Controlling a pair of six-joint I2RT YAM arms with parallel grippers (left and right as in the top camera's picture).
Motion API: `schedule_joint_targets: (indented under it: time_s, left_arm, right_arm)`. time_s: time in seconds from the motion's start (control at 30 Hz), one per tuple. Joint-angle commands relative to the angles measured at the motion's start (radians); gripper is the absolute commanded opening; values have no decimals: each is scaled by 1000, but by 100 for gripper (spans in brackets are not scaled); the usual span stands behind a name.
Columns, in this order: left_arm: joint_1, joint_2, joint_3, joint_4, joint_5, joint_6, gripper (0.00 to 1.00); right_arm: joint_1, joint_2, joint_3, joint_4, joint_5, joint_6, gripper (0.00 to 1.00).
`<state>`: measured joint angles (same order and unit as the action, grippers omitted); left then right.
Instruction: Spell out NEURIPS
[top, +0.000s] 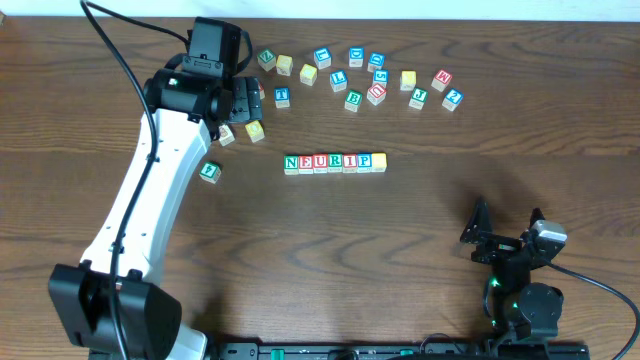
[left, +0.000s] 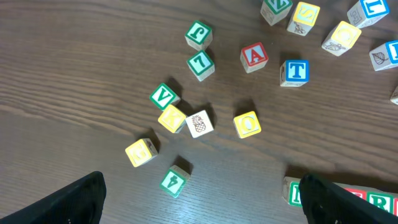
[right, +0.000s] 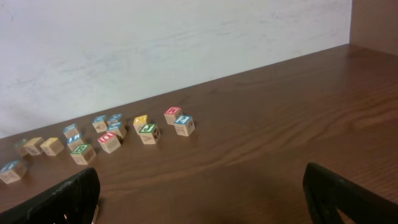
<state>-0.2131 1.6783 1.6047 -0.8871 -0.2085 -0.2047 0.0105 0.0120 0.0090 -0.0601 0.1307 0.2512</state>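
So, the row (top: 335, 162) lies mid-table in a straight line from left to right, with its cubes touching. It reads N, E, U, R, I, P, and a yellow cube (top: 379, 161) closes the right end. I cannot read that cube's letter from overhead.

The left gripper (top: 243, 100) hangs to the far left of the row, clear of it. Its jaws are spread wide with nothing between them. In the left wrist view the row's green N end shows just beside the right-hand finger, at the bottom edge.

Below that gripper lies a small scatter:
- a green V (left: 164, 96)
- a pineapple cube (left: 199, 124), touching a yellow one
- a yellow O (left: 247, 124)
- a green 4 (left: 174, 181), nearest the fingers

The right gripper (top: 507, 225) sits near and to the right, well apart from the row. It too is fully released and carries nothing. Its camera looks low across the table (top: 420, 250) toward the white wall (right: 174, 43).

Beyond the row, the loose cubes (top: 352, 100) curve in an arc along the far side. None of them touches the row.
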Motion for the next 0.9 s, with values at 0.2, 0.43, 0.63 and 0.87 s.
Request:
schedule_joint_targets:
  time_s: [0.2,0.43,0.63,0.87]
  left_arm:
    - [60,-341,-259,270,28,55,98]
    - [175,-682,-696,621,156,57,97]
    - [179,-1045,-1123,924,140,153,98]
    - [197,-1394,-1410,944,111,176,98]
  right_arm:
    - [4,-6,-4,-1,-3,-13,99]
    - [4,-6,-4,-2,-2,-13,99]
    - [4,-6,-4,-2,-3,-13,99]
    - [4,-6,-4,-2,-3,-13,99]
